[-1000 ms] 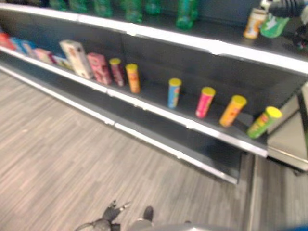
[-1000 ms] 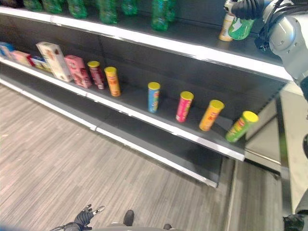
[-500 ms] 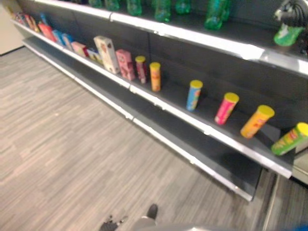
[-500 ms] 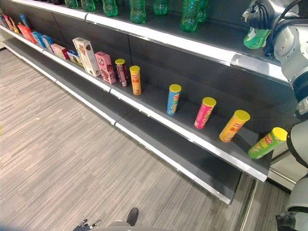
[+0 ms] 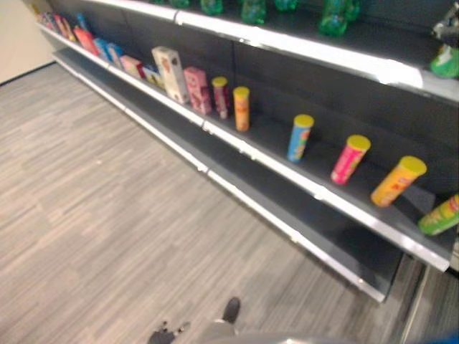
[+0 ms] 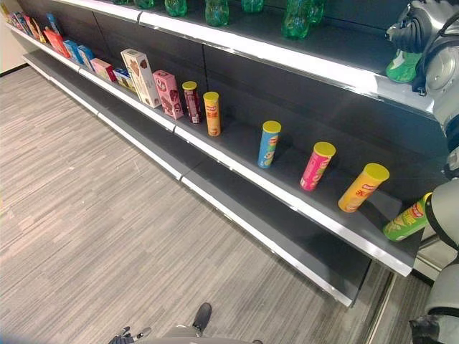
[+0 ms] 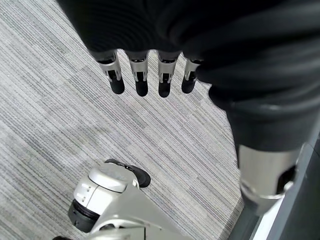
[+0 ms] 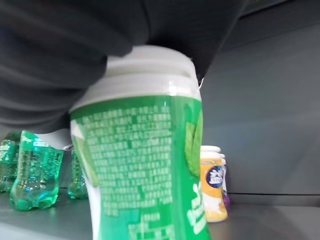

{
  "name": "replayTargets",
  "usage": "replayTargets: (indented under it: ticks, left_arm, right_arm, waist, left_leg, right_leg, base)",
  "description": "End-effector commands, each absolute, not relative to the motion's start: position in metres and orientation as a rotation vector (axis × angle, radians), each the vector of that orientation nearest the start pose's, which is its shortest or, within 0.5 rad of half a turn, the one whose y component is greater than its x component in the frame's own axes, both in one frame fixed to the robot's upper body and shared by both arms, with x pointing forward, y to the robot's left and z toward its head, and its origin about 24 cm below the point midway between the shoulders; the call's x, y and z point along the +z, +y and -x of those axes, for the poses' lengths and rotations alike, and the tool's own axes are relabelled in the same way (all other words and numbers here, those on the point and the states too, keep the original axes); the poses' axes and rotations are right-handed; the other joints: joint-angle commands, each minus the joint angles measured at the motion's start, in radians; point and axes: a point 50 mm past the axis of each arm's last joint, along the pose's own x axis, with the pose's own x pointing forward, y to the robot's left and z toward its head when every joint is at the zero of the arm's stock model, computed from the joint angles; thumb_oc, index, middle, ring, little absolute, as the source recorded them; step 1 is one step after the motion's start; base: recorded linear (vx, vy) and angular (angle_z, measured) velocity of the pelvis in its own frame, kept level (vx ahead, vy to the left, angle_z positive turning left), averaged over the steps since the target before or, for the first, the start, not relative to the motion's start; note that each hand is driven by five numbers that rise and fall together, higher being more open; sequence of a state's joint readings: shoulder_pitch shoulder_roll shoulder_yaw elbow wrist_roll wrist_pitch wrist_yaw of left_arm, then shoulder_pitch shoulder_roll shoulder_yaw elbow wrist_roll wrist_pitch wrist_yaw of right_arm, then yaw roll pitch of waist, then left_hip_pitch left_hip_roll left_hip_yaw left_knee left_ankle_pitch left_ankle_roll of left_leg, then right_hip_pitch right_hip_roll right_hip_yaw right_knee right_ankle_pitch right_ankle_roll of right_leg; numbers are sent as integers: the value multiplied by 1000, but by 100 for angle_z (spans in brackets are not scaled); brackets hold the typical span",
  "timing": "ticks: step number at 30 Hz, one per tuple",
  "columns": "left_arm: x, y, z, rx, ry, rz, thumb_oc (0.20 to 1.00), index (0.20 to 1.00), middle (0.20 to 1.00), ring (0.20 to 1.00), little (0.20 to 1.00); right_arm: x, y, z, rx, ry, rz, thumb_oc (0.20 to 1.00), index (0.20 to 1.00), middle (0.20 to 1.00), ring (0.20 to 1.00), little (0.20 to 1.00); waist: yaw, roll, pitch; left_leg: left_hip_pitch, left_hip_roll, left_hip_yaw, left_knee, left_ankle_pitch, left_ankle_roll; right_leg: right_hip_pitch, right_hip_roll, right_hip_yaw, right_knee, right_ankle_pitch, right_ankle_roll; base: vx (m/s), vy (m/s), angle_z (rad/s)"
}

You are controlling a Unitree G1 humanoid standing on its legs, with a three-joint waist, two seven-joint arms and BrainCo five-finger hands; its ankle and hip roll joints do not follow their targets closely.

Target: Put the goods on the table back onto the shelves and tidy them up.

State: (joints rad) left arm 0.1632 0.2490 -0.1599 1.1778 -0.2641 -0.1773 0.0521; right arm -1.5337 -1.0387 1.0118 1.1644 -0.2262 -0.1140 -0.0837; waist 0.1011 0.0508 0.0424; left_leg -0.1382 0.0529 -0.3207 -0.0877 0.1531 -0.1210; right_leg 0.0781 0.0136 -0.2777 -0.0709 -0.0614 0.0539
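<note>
The robot's right hand (image 6: 410, 30) is up at the top shelf (image 6: 287, 57), gripping a green container with a white cap (image 8: 142, 150) by its top; the fingers appear wrapped round the cap, though the dark cover hides most of them. The container's base looks to be at or just above the shelf board. Close behind it stands an orange-and-white bottle (image 8: 212, 182), and farther along that shelf are green drink bottles (image 8: 31, 170). On the shelf below, yellow-lidded tubes stand well spaced: a green tube (image 6: 407, 221), an orange tube (image 6: 363, 188), a pink tube (image 6: 317, 165) and a blue tube (image 6: 269, 143), then two more tubes, then cartons (image 6: 152, 84). The left hand (image 7: 150, 75) hangs low over the grey floor (image 6: 86, 215), fingers straight and holding nothing.
</note>
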Motion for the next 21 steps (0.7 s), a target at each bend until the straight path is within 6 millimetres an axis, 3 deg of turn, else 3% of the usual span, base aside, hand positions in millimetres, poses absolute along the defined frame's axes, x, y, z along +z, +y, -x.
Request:
replayTargets:
  ticks: [1,21]
  left_arm:
    - [-149,269,-75,254,1075,-194,1000,1000,1000,1000,1000]
    - [-149,272,-72,258,1090,-196,1000,1000,1000,1000,1000]
  right_arm:
    - [396,-329,-351,-604,-185,1624,200,200,200,200,200]
    - [405,-337,-344,-653,-134,1707,200,200,200,200,200]
  waist:
    - [40,-93,34]
    - [53,-58,60]
  left_leg:
    - [136,-17,119,0,-128,-66]
    - [87,-12,100,0,-91,-86]
  right_leg:
    - [-77,-90,53,27,49,101]
    - [-108,-87,13,53,29,90]
  base:
    - [-19,-40,20]
    - [-5,-25,17]
